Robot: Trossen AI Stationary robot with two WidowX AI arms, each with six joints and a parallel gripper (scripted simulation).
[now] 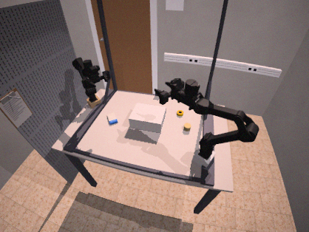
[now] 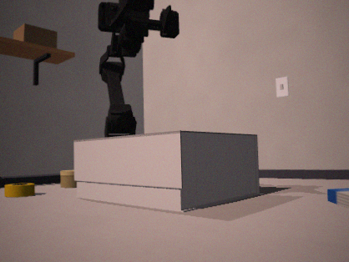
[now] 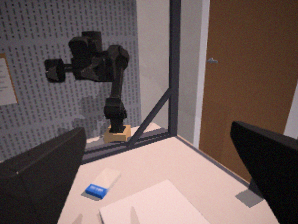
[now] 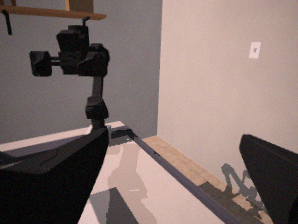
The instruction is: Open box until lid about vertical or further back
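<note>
The white box [image 1: 148, 115] [image 2: 129, 160] [image 3: 157, 202] stands upright and closed, its lid lying flat. In the exterior view a seam runs low along its pale side. My left gripper [image 1: 165, 89] [image 3: 158, 131] is open and empty, above and just beyond the box in the top view; the box top lies below its fingers in the left wrist view. My right gripper [image 1: 92, 69] [image 4: 174, 138] is open and empty, high at the far left in the top view, well away from the box. Only a corner of the box is in the right wrist view.
A yellow ring [image 1: 180, 113] [image 2: 19, 189] and a tan cylinder [image 1: 187, 127] [image 2: 68, 178] lie on one side of the box. A blue and white block [image 1: 113, 121] [image 3: 97, 190] lies on the other side. Dark frame posts and rails [image 1: 218, 33] edge the table [image 1: 107, 148].
</note>
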